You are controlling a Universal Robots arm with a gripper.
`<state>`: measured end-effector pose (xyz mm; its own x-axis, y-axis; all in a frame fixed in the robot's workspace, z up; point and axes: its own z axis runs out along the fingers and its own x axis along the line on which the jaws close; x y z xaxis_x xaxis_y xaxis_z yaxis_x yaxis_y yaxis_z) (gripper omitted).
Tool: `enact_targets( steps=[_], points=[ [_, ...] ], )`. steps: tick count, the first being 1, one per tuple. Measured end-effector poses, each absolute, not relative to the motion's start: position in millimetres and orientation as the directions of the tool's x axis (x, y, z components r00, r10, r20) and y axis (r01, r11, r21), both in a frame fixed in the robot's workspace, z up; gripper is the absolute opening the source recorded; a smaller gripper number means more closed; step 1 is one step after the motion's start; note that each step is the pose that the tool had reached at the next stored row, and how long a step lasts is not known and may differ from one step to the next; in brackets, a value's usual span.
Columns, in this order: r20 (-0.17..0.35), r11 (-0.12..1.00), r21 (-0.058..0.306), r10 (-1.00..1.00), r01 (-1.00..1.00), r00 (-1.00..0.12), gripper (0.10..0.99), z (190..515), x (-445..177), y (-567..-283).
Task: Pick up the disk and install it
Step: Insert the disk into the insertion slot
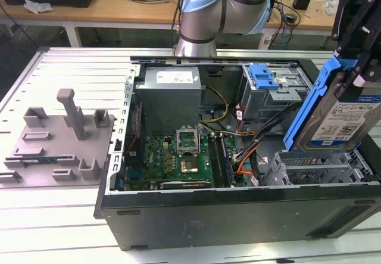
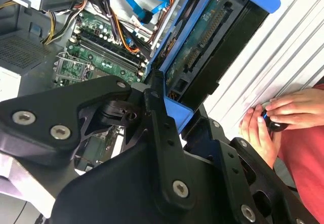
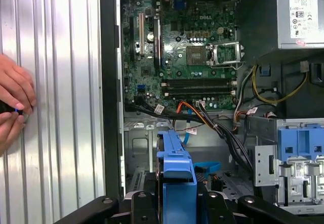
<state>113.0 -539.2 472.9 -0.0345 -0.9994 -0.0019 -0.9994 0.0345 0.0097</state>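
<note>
One black claw on a robot arm is seen at the exterior view's right, clamped shut on the upper end of the disk. The disk is held in the air, on edge and tilted. Its blue frame is turned toward the exterior view's left and its labelled silver face toward the camera. Its lower end is poised just above a grey metal cage in the near corner of an open computer case; whether the two touch cannot be told.

Inside the case, a green circuit board is laid flat, with a silver power box behind it and a blue latch on the bay toward the back. Orange and black cables are strung between the board and the cage.

In the second wrist view, the disk is gripped by its blue frame between the claw's dark fingers, its green underside exposed. In the first wrist view, the frame is seen edge-on above the case.

A grey holder with upright posts is set on the ridged metal table, well apart from the disk. A person's hands are rested on that table beside the case.
</note>
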Motion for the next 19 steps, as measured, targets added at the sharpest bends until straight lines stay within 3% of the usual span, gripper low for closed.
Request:
enact_targets(
  steps=[19],
  points=[
    [-0.001, -0.005, 0.010, -1.000, -1.000, 0.005, 0.369, 468.9, 113.0, -539.1]
  ],
)
